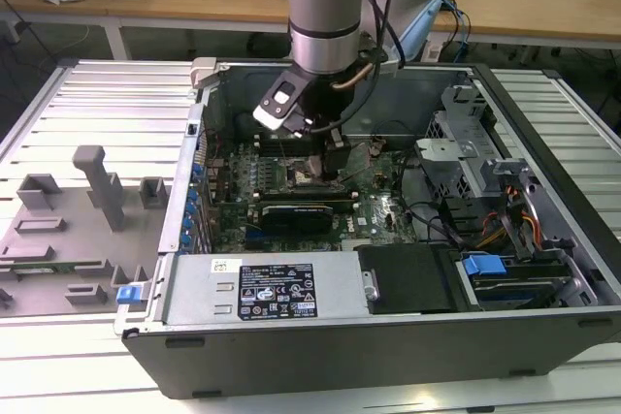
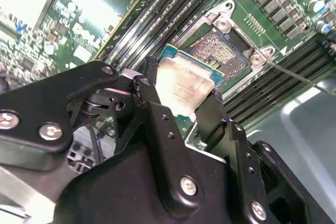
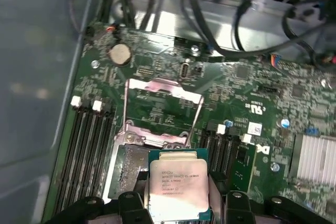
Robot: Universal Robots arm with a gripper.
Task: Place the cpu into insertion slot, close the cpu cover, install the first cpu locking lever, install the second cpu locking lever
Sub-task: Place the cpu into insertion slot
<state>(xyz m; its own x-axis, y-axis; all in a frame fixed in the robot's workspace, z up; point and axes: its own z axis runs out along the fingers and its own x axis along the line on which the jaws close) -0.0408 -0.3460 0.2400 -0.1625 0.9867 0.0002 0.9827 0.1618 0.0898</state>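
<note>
As one claw (image 2: 180, 98) grips, one cpu (image 3: 178, 187) seemingly hovers.

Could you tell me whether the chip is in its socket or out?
Out: the gripper holds the chip, and the socket lies bare.

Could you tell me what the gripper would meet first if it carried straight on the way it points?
Most likely the open insertion slot, touched first by the cpu that the gripper holds. The cpu looks slightly offset, so it might catch the rim; depth is unclear.
</note>
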